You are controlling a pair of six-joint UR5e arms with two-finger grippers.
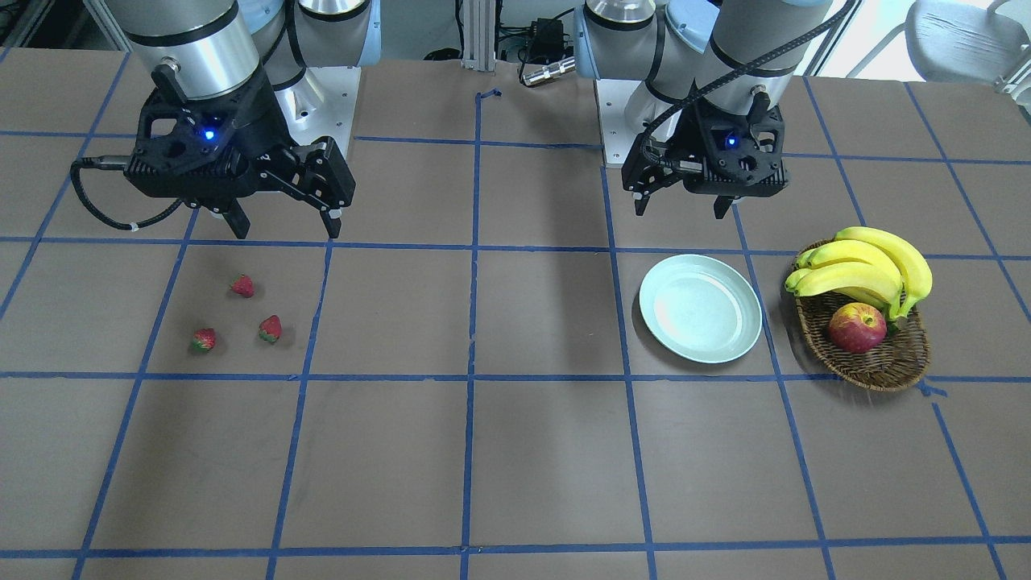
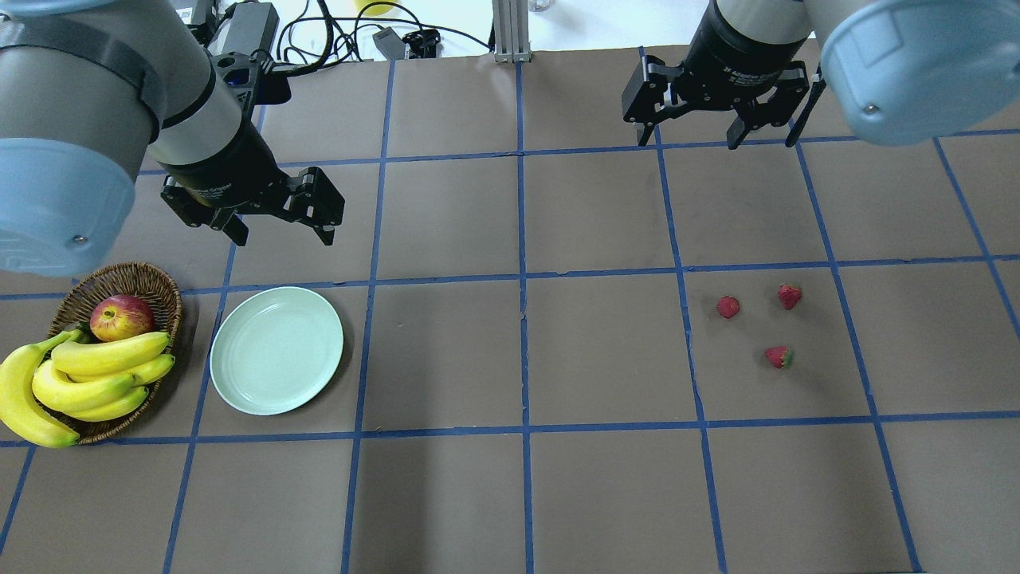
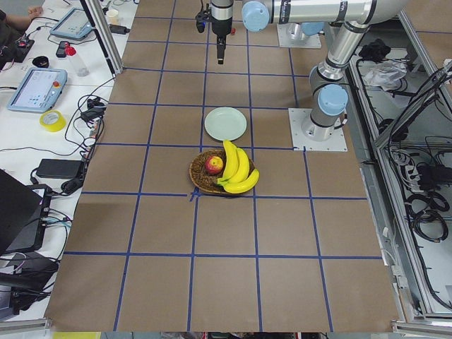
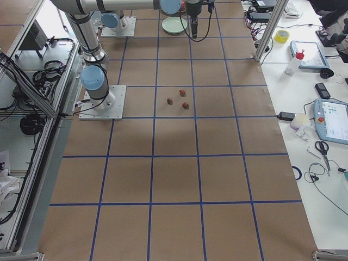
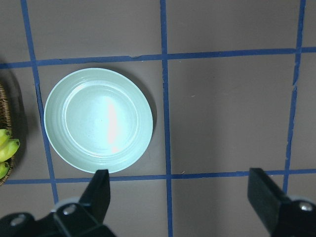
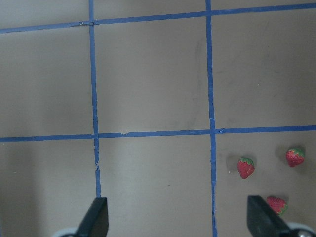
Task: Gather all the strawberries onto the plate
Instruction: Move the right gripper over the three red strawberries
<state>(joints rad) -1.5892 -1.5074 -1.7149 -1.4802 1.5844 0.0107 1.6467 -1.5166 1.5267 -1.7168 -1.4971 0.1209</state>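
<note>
Both sets of fingers are spread wide and empty. My right gripper (image 2: 689, 142) hangs off the table (image 2: 598, 494), near the strawberries (image 2: 727, 307) but offset, not over them. My left gripper (image 2: 283, 235) hangs just beside the plate (image 2: 276, 351). There are three berries, loosely clustered in one taped square on my right side, none touching, and well apart from the plate on my left side. The plate is bare and sits just beside the basket (image 2: 163, 291) holding the apple (image 2: 121, 316) and bananas (image 2: 96, 371). The berries are small, red and tapered with green caps. I expect them to be light, a bit squashy and prone to roll. I'd pinch across the widest part of the body, not the cap, with low force. Can't tell real from plastic.
</note>
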